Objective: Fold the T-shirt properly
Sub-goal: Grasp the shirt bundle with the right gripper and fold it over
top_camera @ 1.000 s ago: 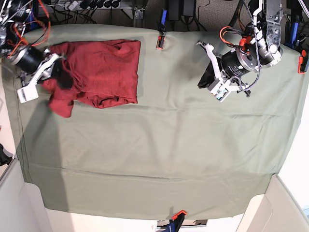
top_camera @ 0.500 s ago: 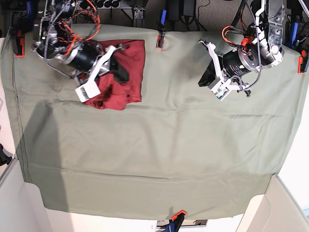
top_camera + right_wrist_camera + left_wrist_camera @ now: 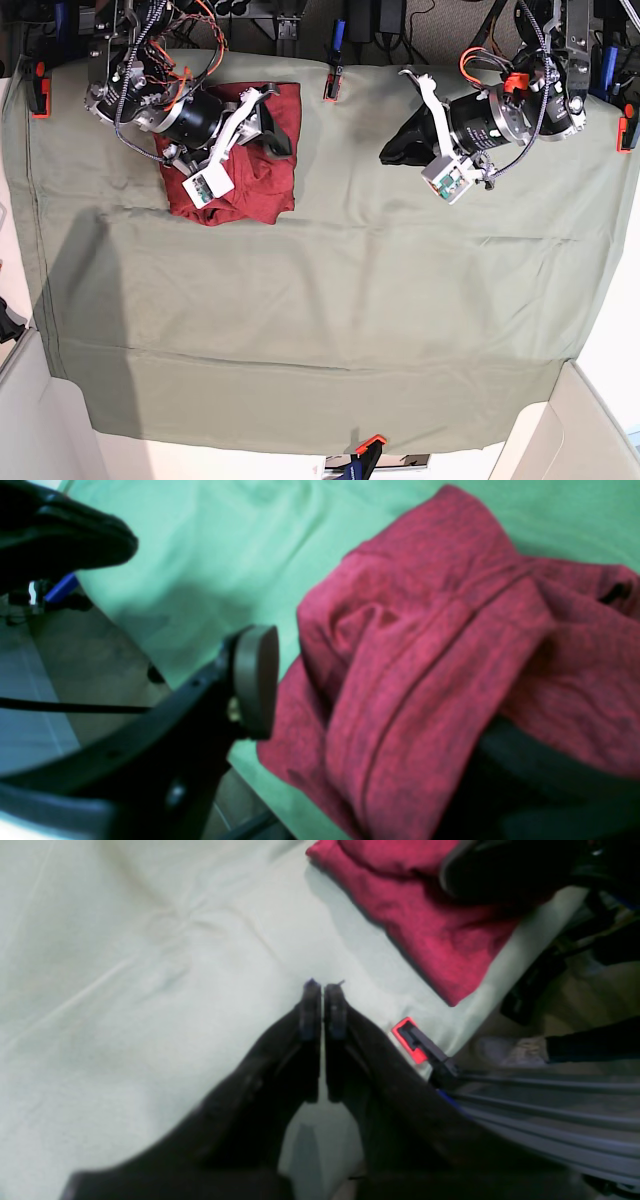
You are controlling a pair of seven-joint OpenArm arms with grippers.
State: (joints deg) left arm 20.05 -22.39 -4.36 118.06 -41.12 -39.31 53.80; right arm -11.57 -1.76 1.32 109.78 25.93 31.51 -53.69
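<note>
At the far left of the sage-green table cloth (image 3: 330,300), the dark red knit T-shirt (image 3: 275,185) lies in a compact bundle, so I judge a fold is just being laid down. The right gripper (image 3: 268,128) sits over it, jaws apart, one pad free and fabric draped on the other. Next it must lift clear without dragging cloth. Its arm hides much of the bundle. Rightward, the left gripper (image 3: 323,990) hovers with jaws together, empty.
</note>
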